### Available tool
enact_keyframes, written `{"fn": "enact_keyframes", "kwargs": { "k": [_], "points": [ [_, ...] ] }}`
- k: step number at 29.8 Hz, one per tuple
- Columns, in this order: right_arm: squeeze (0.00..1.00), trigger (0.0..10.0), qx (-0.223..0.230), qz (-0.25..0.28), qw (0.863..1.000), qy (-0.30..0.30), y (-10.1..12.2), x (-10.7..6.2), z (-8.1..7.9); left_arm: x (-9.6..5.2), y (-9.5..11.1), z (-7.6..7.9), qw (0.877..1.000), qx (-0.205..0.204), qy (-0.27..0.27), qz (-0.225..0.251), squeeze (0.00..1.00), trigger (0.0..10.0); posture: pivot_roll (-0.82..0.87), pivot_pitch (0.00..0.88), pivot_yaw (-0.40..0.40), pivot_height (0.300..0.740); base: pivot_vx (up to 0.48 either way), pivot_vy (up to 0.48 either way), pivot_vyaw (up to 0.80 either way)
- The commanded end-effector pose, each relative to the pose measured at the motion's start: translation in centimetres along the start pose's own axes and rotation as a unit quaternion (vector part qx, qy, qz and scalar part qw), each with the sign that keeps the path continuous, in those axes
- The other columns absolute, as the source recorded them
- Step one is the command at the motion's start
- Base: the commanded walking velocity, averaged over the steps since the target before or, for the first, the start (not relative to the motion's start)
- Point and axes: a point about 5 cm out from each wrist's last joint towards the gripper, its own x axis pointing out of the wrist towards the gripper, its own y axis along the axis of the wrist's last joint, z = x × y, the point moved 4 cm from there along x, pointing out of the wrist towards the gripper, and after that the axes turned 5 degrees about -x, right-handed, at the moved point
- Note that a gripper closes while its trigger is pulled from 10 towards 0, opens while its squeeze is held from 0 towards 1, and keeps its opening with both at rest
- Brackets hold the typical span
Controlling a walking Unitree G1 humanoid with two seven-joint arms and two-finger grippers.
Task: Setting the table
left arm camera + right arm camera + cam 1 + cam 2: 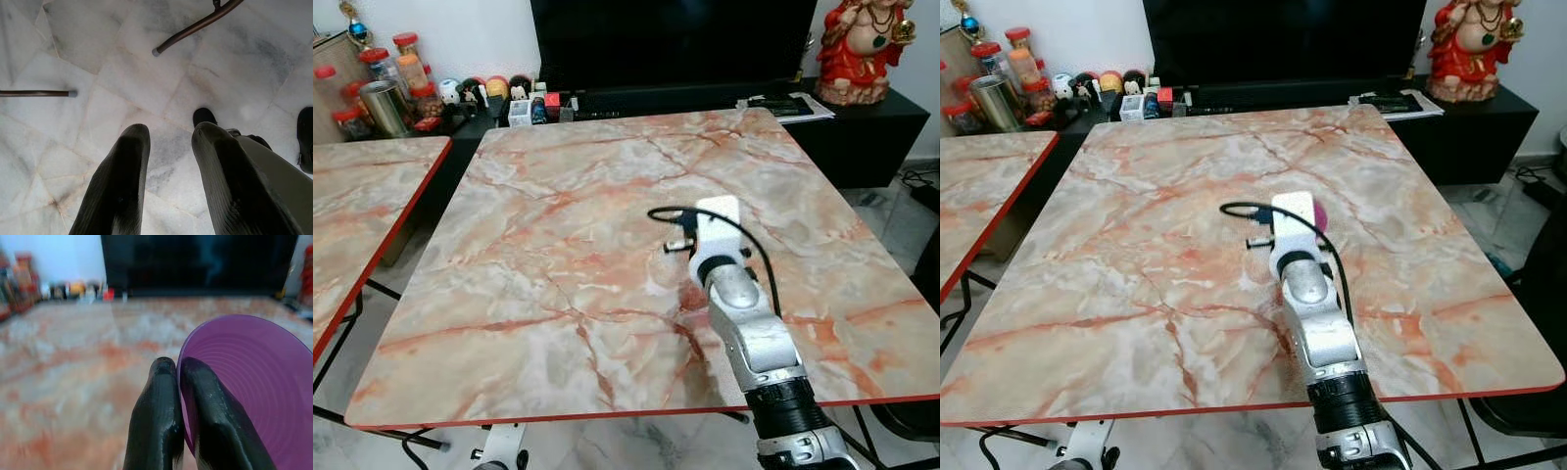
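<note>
- Nearest the robot, the left gripper (166, 181) hangs idle below the table edge, its two black fingers parted with nothing between them, pointing down at the pale marble floor (98, 58), where thin dark table legs (195, 24) cross.
- The right arm (754, 343) reaches out over the marble-patterned table (558, 196), a black cable (705, 213) looping over its white wrist block.
- In the right wrist view, the right gripper (178, 367) is closed on the rim of a purple plate (249, 382) — one finger on each face of the thin edge, the ribbed inside of the plate turned toward the camera.
- The plate is held above the table's middle, tilted up on edge rather than flat; from the head only a sliver of purple peeks past the wrist in the right eye view.
- It looks like thin plastic: light, fairly stiff, probably smooth and a little slippery, unlikely to break if dropped. A rim pinch suits it, though it could swivel in the jaws — so a gentle lowering until it lies flat seems wise.
- Beyond the table stands a low black cabinet (862, 137) with a dark screen (675, 39), a red figurine (862, 49) at its right end and jars and small toys (401, 88) at the left.
- A second table (362, 206) of the same pattern stands on the left.
</note>
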Motion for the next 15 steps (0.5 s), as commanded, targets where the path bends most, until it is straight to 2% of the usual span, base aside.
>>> {"fn": "enact_keyframes", "kwargs": {
  "k": [1,9,15],
  "points": [
    [0.0,10.0,0.017,0.051,0.999,-0.003,2.2,0.0,-0.1,0.0,0.2,-0.4,1.0,0.007,0.007,0.008,0.0,10.0,-0.07,0.007,0.064,0.736,0.0,0.0,0.0],
    [0.0,10.0,0.018,0.074,0.997,0.001,2.9,0.0,-0.6,0.0,-0.1,-0.6,1.0,0.004,0.02,-0.002,0.0,10.0,-0.07,0.004,0.051,0.736,0.0,0.0,0.0],
    [0.0,10.0,0.019,0.093,0.995,0.007,3.6,0.2,-0.7,-0.1,-0.5,-0.6,1.0,-0.006,0.025,-0.008,0.0,10.0,-0.06,0.004,0.036,0.736,0.0,0.325,0.0]
  ]
}}
